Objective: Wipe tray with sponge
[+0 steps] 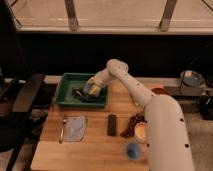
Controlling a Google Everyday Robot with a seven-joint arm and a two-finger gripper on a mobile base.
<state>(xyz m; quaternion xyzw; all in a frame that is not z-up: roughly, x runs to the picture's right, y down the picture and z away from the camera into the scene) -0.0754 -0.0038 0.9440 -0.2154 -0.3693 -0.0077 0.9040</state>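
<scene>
Broadly, the scene sits on a wooden table (95,142) with the robot's pale arm (150,110) reaching from the lower right, over the tabletop, to the far-left corner. The tray (67,82) — green, rimmed, the biggest container in view — lies at that back-left part of the table, and the arm's end is down inside it.

By my reading the wiping step itself is in hand: the gripper (89,90) is low in the tray's right half, over the floor, not hovering above the rim. A dark mass lies on the tray floor just left of it, which I cannot identify. A small blue-grey patch at the gripper's tip is probably the sponge (88,90), pressed toward the tray bottom, though its outline merges with the gripper. Whether the gripper actually clamps it cannot be told from this view.

The next move, I judge, calls for a sweep across the tray floor while keeping downward pressure — and keeping clear of the sloping walls.

Smaller things lie nearer the camera, well apart from the tray: a pale-blue cloth (76,127), a dark bar (112,125) and a blue cup (132,150).
</scene>
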